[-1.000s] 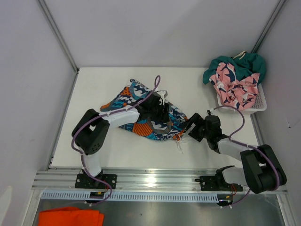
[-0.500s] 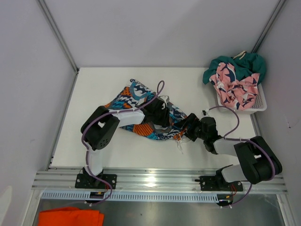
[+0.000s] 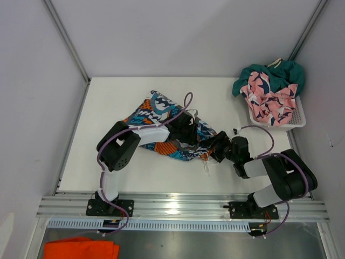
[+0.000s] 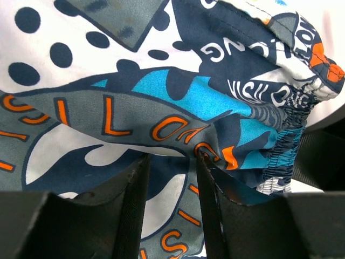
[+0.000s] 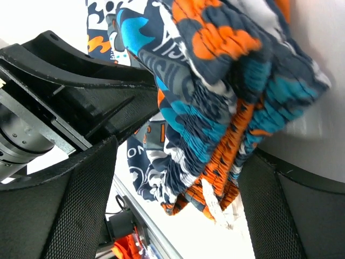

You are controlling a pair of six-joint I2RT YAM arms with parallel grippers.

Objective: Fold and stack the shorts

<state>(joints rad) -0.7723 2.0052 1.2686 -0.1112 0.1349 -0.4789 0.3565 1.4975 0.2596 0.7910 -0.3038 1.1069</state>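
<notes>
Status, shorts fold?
Left end effector astride a fold of the blue, orange and white graphic-print fabric shorts, grip unconfirmed. Right end effector open around its elastic waistband. The two sit close together.

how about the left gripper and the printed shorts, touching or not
Touching. The left wrist view shows the printed shorts pressed against the tips of the left gripper, with cloth between them.

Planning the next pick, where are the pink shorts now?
Top view: the pink shorts lie in the white basket at the far right of the table, against the teal shorts.
</notes>
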